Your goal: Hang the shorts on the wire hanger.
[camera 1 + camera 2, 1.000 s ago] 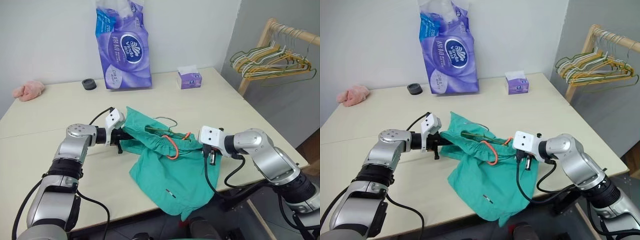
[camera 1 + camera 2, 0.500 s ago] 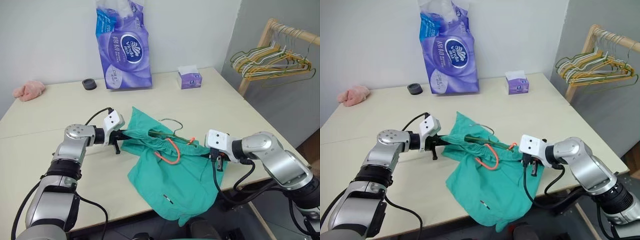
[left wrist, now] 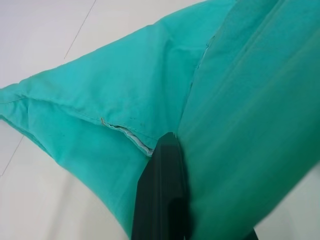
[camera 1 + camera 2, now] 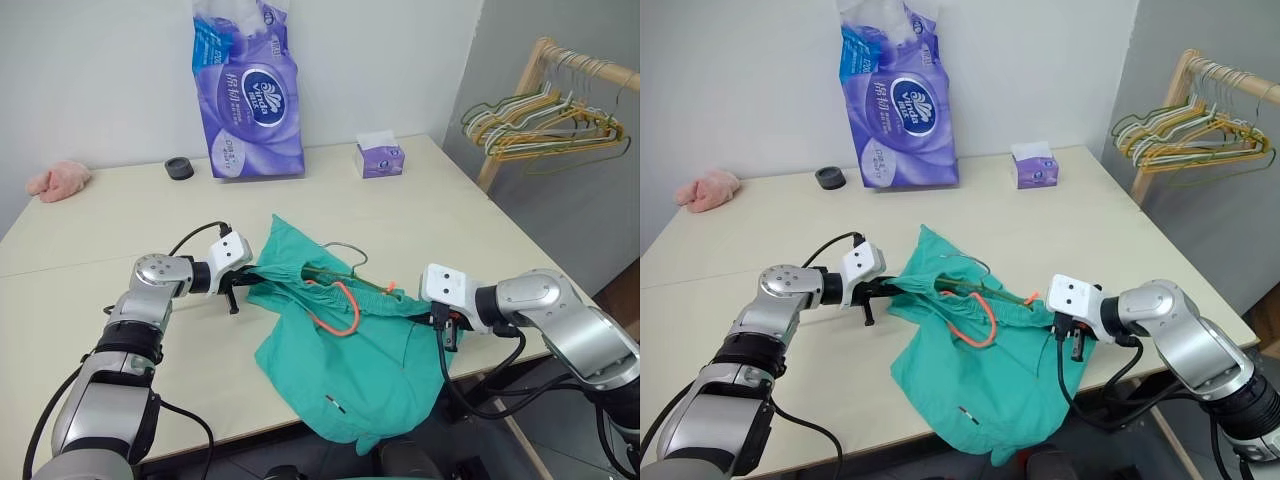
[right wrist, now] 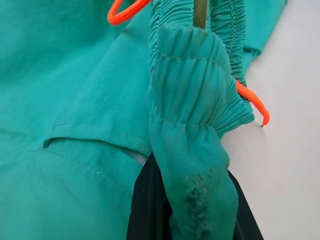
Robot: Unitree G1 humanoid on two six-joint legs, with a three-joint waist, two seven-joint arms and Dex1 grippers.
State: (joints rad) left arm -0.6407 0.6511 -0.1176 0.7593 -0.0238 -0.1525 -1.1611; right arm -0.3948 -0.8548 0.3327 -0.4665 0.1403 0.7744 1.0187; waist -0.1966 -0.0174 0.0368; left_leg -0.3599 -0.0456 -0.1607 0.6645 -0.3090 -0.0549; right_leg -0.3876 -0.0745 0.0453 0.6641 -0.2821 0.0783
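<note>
The teal-green shorts [image 4: 350, 360] hang stretched between my two grippers above the table [image 4: 120, 220], their legs draping over the front edge. My left gripper [image 4: 248, 276] is shut on the fabric at the shorts' left edge, where one black finger [image 3: 162, 195] presses into the cloth. My right gripper [image 4: 443, 325] is shut on the gathered elastic waistband [image 5: 192, 100] at the right end. The wire hanger [image 4: 345, 248] sits inside the waistband; its hook pokes out above the shorts and a stretch of its wire [image 5: 200, 12] runs through the waistband. The orange drawstring [image 4: 340, 310] loops down the front.
A tall purple tissue-roll pack [image 4: 245, 90], a small purple tissue box [image 4: 380, 158] and a black round object [image 4: 179, 168] stand at the back of the table. A pink cloth lump [image 4: 57, 180] lies far left. A wooden rack with several coloured hangers [image 4: 545, 115] stands to the right.
My right gripper has pulled the waistband to the right and nearer the table's front edge, drawing the shorts out wider. The left gripper has kept its grip and dipped slightly.
</note>
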